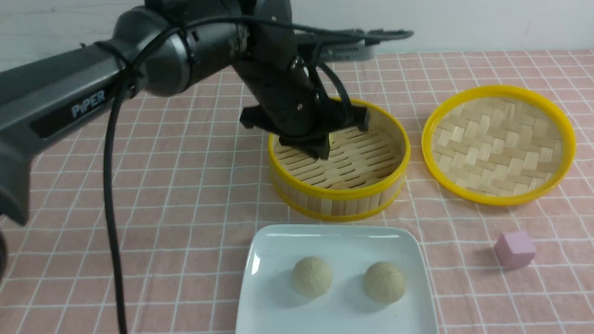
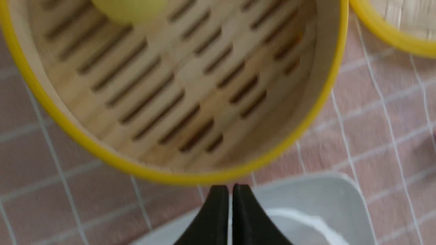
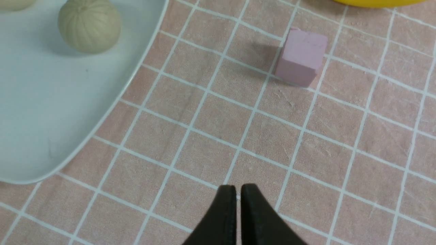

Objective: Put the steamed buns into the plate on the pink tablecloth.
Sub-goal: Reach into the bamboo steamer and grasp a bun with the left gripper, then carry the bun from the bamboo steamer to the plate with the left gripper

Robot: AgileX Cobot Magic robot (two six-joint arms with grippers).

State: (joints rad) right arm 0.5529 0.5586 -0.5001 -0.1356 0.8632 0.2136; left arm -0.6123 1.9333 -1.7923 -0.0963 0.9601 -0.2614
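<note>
On the pink tablecloth, a fabric gridded with thin white lines, sits one glossy white square plate with rounded corners. Two matte, finely ribbed domes rest on it, apart: the left beige bun and the right beige bun. One yellow bun lies inside the single slatted bamboo steamer behind the plate. One woven, yellow-rimmed lid and one pink cube lie to the right. The left pincer, over the steamer, and the right pincer, above bare cloth, both have their tips pressed together, holding nothing.
</note>
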